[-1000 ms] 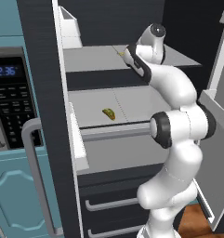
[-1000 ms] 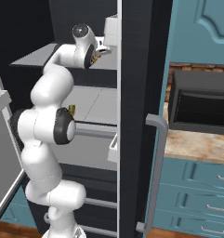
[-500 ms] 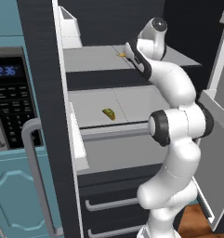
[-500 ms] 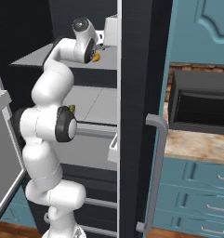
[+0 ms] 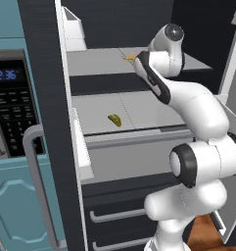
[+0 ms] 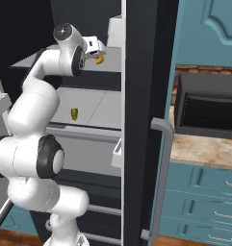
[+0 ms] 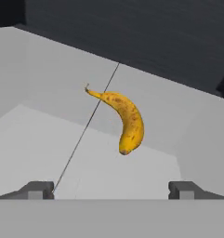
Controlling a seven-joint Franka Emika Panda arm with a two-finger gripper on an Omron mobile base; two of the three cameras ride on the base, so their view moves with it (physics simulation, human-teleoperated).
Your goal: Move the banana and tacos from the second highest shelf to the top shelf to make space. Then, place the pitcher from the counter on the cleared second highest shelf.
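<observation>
The banana (image 7: 125, 118) lies free on the top shelf (image 7: 48, 139), just beside its centre seam. My gripper (image 7: 111, 188) is open and hangs a little back from the fruit, its fingertips (image 7: 36, 189) spread wide with nothing between them. From the base, the banana (image 5: 130, 57) (image 6: 99, 59) shows right beside my hand (image 6: 101, 52) on the top shelf (image 5: 95, 61). The tacos (image 5: 114, 119) (image 6: 74, 113) sit alone on the second highest shelf (image 5: 144, 105) below. The counter (image 6: 204, 149) lies to the right, and the pitcher is out of view.
A white bin (image 5: 73, 32) (image 6: 115, 31) stands at the left end of the top shelf. A dark fridge wall with a grey handle (image 6: 161, 178) separates the fridge from the microwave (image 6: 209, 110). An open door (image 5: 234, 73) flanks my arm.
My gripper has opened and let go of the banana, which now rests on the top shelf. The hand has drawn back and up a little.
</observation>
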